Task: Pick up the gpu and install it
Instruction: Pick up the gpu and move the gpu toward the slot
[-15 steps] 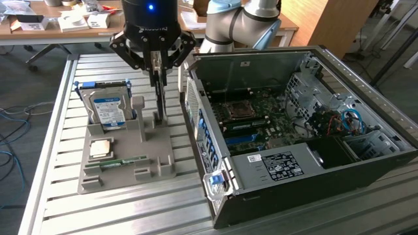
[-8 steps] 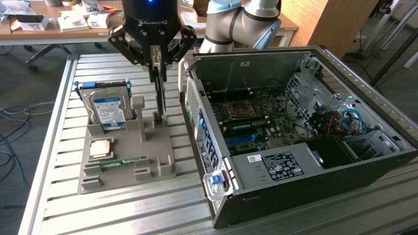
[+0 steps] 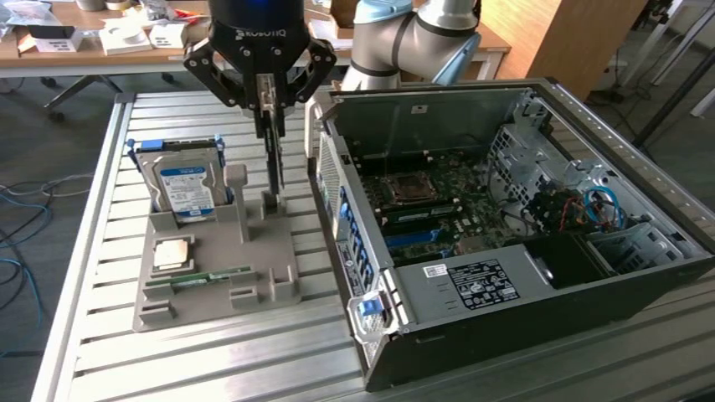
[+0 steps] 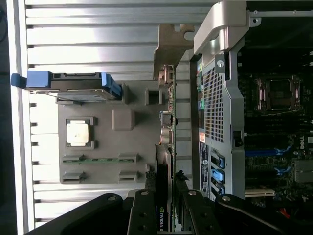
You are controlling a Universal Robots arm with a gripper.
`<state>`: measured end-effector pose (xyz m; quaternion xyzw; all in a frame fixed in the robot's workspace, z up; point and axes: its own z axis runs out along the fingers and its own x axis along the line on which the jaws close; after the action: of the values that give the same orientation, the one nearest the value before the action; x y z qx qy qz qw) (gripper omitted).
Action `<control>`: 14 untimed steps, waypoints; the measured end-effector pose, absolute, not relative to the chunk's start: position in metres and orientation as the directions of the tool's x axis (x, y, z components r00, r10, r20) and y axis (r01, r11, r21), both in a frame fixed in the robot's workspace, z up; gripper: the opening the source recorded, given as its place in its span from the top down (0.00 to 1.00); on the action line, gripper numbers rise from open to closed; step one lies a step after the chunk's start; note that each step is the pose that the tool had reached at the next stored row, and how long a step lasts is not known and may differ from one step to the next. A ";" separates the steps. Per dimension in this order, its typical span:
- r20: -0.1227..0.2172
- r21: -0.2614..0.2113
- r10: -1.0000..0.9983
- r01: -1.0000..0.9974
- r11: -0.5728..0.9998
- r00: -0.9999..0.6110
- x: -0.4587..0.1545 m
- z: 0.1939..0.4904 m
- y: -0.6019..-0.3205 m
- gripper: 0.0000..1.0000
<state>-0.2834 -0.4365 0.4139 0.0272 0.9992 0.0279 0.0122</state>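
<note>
gripper (image 3: 266, 100) jaws are partly closed, pinching the gpu (image 3: 273, 155) upright over the gray holder (image 3: 223, 268), so it's grabbed but not in the pc case (image 3: 480, 352) yet

The tray (image 3: 263, 251) sat on the surface (image 3: 223, 352), at the exterior view's left, with the computer case (image 3: 447, 335) just beside it on the right. The hard drive (image 3: 184, 188) stood at the tray's far end, while the processor (image 3: 176, 251) and memory stick (image 3: 207, 276) lay nearer. The gpu (image 3: 271, 138) stood upright between drive and case.
</note>
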 end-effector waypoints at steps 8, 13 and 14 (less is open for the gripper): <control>-0.023 0.057 0.055 0.054 0.997 -0.998 -0.283 0.424 -0.436 0.74; -0.023 0.056 0.055 0.054 0.997 -0.998 -0.283 0.424 -0.436 0.74; -0.023 0.056 0.055 0.053 0.997 -0.998 -0.283 0.424 -0.436 0.74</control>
<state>-0.2828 -0.4365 0.4244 0.0271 0.9992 0.0279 0.0121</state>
